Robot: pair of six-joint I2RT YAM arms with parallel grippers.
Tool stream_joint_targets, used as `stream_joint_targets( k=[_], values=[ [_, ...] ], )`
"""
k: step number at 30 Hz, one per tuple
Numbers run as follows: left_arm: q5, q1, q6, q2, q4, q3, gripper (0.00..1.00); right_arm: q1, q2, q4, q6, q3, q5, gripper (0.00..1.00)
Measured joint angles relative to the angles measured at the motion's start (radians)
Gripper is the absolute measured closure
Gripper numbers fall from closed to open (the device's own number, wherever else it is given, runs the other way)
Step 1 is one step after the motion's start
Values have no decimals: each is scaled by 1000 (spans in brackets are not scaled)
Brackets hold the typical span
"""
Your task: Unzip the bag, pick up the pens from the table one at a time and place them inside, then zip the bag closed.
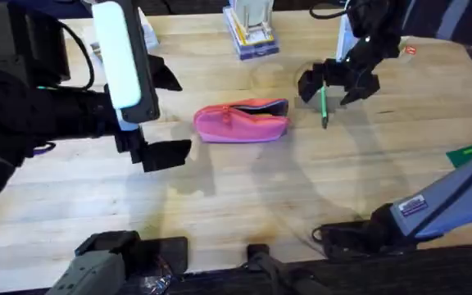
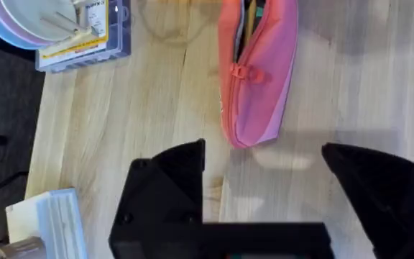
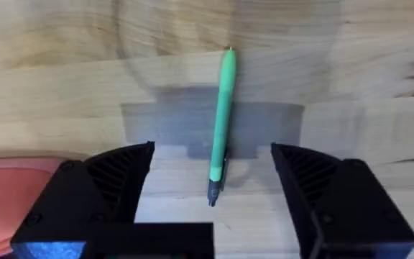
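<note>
- Across the large light wooden butcher-block tabletop (image 1: pixel 244 197), planks run bare between the two arms; a purple-edged box of cards (image 1: pixel 250 31) stands at the far side, well apart from the work.
- Left of centre lies the long, rounded pink soft fabric pencil pouch (image 1: pixel 241 122). Its zipper is parted along the top, and in the left wrist view the small pull tab (image 2: pixel 240 72) sits partway down the opening, with something orange and something teal visible inside the gap. The pouch looks slack and lightly filled.
- Near the pouch's left end hovers the left gripper (image 1: pixel 150 111), its black jaws spread wide and holding nothing; the pouch end lies just beyond the fingertips (image 2: pixel 185 155).
- To the pouch's right hangs the right gripper (image 1: pixel 338 82), jaws also spread, straddling the pen without touching it.
- Smallest item: a slim straight bright green stick pen (image 3: pixel 221 122), lying flat on the wood between the right fingers, dark tip toward the gripper body.
- Judgement: unzipping appears done; the step in hand is picking up this pen. The next move calls for a lowering and closing across the barrel near its middle, then carriage to the pouch opening.
</note>
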Motion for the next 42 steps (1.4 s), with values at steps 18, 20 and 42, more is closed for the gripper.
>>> stream_joint_targets(
  k=[18, 20, 42],
  values=[
    [0, 0, 0, 0, 0, 0, 7, 16, 41, 5, 28, 3, 3, 942],
    [0, 0, 0, 0, 0, 0, 7, 16, 41, 5, 29, 3, 3, 961],
    [0, 0, 0, 0, -13, 0, 7, 18, -285, -43, -164, 4, 3, 971]
  ],
)
